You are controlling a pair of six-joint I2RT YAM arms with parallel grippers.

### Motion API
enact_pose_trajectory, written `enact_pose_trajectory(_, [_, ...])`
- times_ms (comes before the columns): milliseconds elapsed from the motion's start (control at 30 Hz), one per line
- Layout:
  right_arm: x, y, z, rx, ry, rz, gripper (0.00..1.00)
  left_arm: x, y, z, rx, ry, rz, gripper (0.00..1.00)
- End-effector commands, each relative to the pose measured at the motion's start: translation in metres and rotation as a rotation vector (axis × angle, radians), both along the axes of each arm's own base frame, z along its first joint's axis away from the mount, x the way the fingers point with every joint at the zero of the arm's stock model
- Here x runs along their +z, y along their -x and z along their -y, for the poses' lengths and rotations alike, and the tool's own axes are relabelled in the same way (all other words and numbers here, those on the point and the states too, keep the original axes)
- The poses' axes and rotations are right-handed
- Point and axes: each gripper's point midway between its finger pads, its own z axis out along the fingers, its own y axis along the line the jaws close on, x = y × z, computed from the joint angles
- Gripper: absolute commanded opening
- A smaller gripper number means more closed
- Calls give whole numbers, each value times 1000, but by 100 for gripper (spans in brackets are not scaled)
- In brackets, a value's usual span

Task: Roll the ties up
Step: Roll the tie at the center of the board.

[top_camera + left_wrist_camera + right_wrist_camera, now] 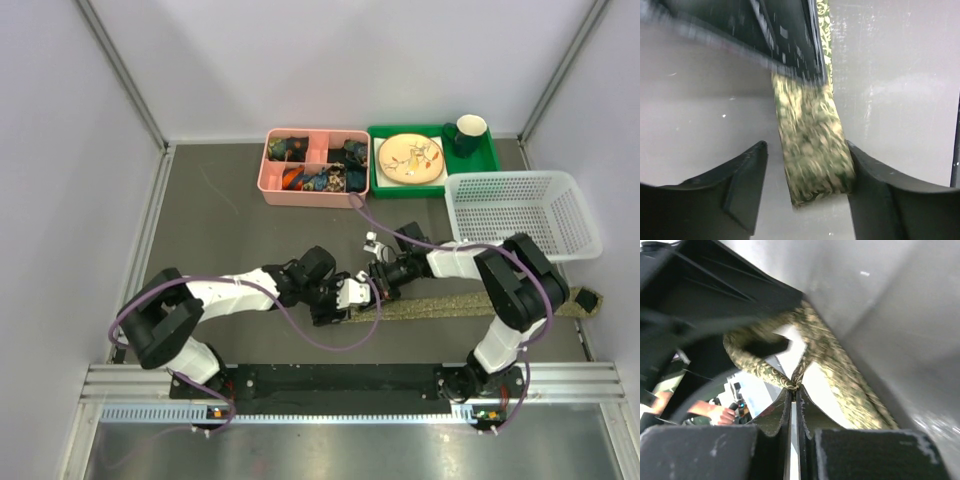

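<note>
The olive-tan patterned tie [470, 303] lies stretched along the table's near side, running right from the two grippers. Both grippers meet at its left end. In the right wrist view my right gripper [796, 388] is shut on a pinched fold of the tie [850, 385], and a loop of fabric curls up to the left of the pinch. In the left wrist view my left gripper [805, 150] stands open around the tie's folded end [812, 145]. The fabric touches the right finger [875, 185], with a gap to the left one. From above, the left gripper [345, 297] sits just left of the right gripper [378, 277].
A pink compartment box [268, 178] with small items stands at the back centre. Beside it is a green tray [488, 160] with a plate [410, 158] and a green mug [468, 133]. A white mesh basket [520, 212] sits at the right. White walls enclose the table.
</note>
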Motion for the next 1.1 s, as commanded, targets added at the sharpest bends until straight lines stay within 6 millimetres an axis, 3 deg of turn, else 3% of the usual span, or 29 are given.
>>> enact_pose_trajectory(0, [-13,-7,16,-4,53,32,0,13,2,-7,-25,38,45,72])
enact_pose_trajectory(200, [-23,-5,19,0,90,11,0,13,-7,0,-30,51,81,73])
enact_pose_trajectory(300, [-29,-6,21,0,112,9,0,16,-5,3,-64,54,78,64])
enact_pose_trajectory(400, [-33,-6,23,2,128,6,0,27,1,7,-89,89,62,48])
enact_pose_trajectory(467, [-34,-6,23,-3,126,-2,0,36,4,15,-110,133,59,42])
enact_pose_trajectory(700, [-35,-9,19,-9,112,-18,0,54,-12,54,-81,230,35,40])
enact_pose_trajectory(867, [-30,-11,15,-12,93,-21,0,44,-13,74,-111,244,24,41])
enact_pose_trajectory(1067, [-24,-13,13,-26,77,-7,0,20,-7,73,-138,180,-3,42])
